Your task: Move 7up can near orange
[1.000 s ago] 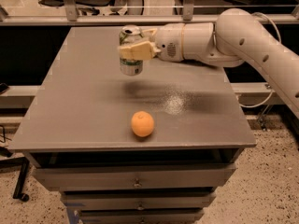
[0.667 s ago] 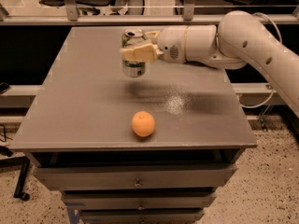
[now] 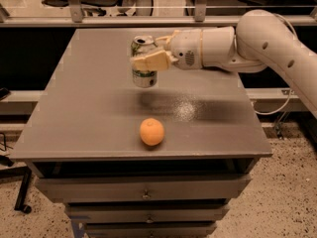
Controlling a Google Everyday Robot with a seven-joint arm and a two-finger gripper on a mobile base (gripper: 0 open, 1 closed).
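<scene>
The 7up can (image 3: 144, 76), silver with green markings and a pull-tab top, hangs upright in the air above the grey table (image 3: 74, 108), held by my gripper (image 3: 148, 59). The gripper reaches in from the right on a white arm, and its beige fingers (image 3: 151, 62) are shut around the can's upper half. The orange (image 3: 151, 132) sits on the table near the front edge, below and slightly right of the can, a short way apart from it.
The table has drawers (image 3: 143, 187) below its front edge. A rail with glass (image 3: 99, 14) runs behind the table. A dark chair base (image 3: 20, 192) stands on the speckled floor at the lower left.
The gripper has carried the can a little to the right and slightly toward the front, nearer the orange. The orange has not moved.
</scene>
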